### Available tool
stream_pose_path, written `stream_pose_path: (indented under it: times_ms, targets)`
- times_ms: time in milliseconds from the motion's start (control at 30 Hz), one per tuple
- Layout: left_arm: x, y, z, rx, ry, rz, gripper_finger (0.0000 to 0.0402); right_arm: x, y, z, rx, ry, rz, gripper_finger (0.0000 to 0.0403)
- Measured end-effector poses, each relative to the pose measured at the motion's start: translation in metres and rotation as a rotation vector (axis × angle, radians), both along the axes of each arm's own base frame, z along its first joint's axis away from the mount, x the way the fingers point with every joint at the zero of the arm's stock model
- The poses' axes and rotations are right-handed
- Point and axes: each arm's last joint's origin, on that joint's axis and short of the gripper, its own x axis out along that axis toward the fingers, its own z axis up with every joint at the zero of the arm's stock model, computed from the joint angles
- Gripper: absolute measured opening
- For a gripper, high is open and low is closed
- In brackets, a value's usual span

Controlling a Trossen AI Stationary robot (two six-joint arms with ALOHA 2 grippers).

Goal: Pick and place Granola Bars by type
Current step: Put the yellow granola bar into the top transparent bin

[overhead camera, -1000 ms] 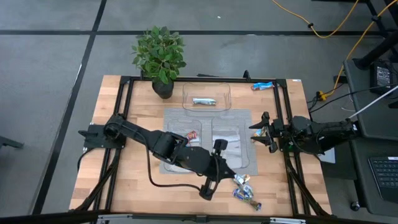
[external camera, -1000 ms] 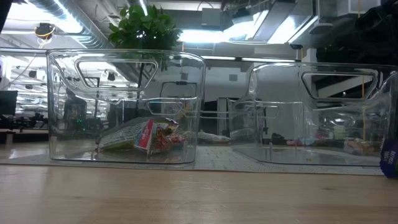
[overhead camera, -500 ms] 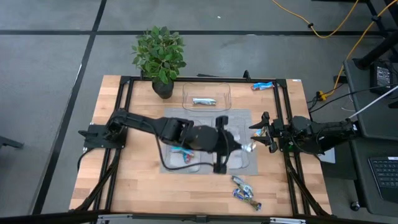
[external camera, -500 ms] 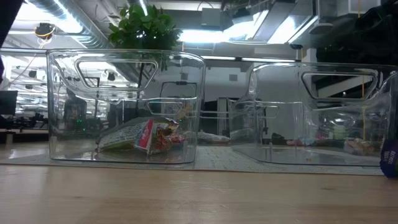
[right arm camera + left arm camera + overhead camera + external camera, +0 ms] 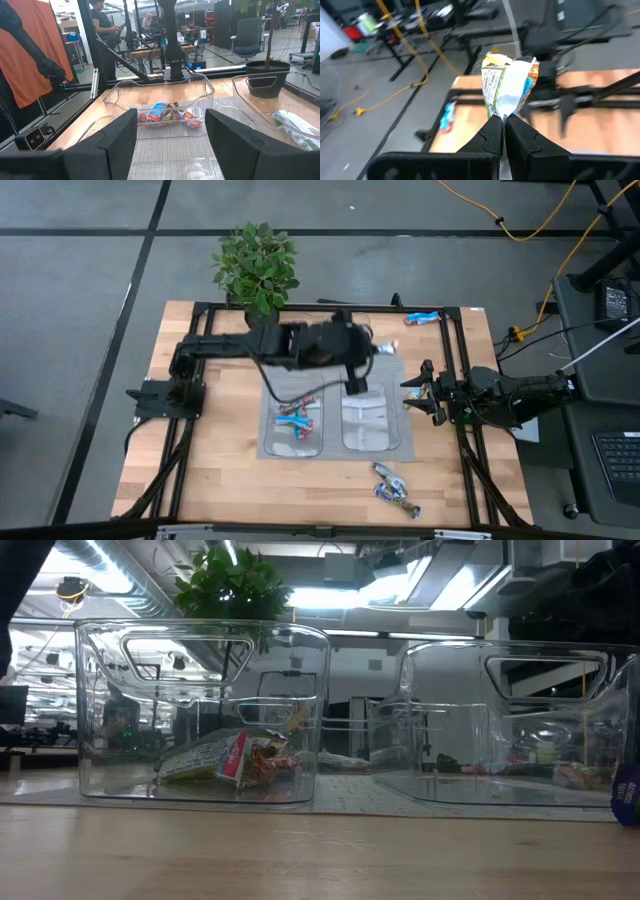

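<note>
My left gripper [image 5: 374, 350] hangs over the far middle of the table, beside the far clear bin [image 5: 365, 330], shut on a pale silvery-green granola bar [image 5: 509, 85] with orange print. The near left bin [image 5: 272, 442] holds blue and red bars [image 5: 298, 420], which lie on its floor [image 5: 235, 758]. A few more bars [image 5: 396, 486] lie loose on the wood near the front right. One blue bar [image 5: 422, 318] lies at the far right. My right gripper [image 5: 172, 135] waits open at the table's right edge. My left gripper pinches one end of the pale bar [image 5: 501, 113] between its two fingertips [image 5: 492, 132]. The fingers reach about level from the table's left side. The bar sticks out beyond the fingertips, lifted clear of the table and bins.
A potted plant [image 5: 258, 268] stands at the far left behind the bins. The near right bin [image 5: 376, 418] sits on the grey mat [image 5: 335, 452]. A black frame [image 5: 462, 360] runs round the table. Bare wood lies along the near left.
My left gripper has swung from the near edge by the loose bars toward the table's far edge, passing over the near bins, and has risen slightly. It has stayed shut, and the pale bar has travelled with it, clear of the table.
</note>
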Motion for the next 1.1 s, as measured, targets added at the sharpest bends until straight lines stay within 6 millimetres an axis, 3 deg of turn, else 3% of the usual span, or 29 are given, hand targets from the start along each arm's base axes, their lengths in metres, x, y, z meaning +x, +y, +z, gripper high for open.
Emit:
stream_pose_path:
  times_ms: [400,833,1100]
  targets:
    - [-0.026,0.076,0.006,-0.029,0.102,0.133,0.0009,0.000,0.000,0.000,-0.001,0.000,0.000,0.0236]
    - [-0.037,0.122,0.001,-0.038,0.159,0.174,0.0010,0.000,0.000,0.000,0.000,0.000,0.000,0.0236]
    - [-0.055,0.164,-0.005,-0.042,0.254,0.176,0.0004,0.000,0.000,0.000,-0.001,0.000,0.000,0.0236]
